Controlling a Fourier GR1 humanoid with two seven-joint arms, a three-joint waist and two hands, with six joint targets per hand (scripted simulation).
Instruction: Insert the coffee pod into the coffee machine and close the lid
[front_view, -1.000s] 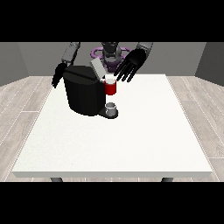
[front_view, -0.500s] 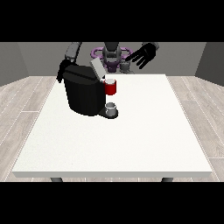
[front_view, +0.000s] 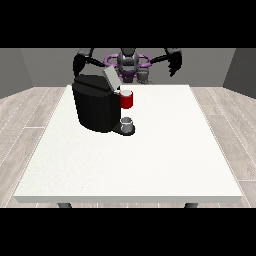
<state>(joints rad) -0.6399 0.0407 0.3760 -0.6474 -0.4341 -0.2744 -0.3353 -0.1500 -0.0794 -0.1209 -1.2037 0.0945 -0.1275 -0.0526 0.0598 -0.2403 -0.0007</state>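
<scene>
A: Where is the coffee pod (front_view: 126, 99)?

B: It sits red at the coffee machine (front_view: 96, 105) front, under the raised lid (front_view: 111, 78). The step in hand, I judge, is drawing both hands back from the machine.

A: And each robot hand?

B: The one at the view's right (front_view: 174, 62) hangs empty, well apart; the other (front_view: 78, 63) is behind the machine. Fingers: cannot tell. No writing is readable.
</scene>
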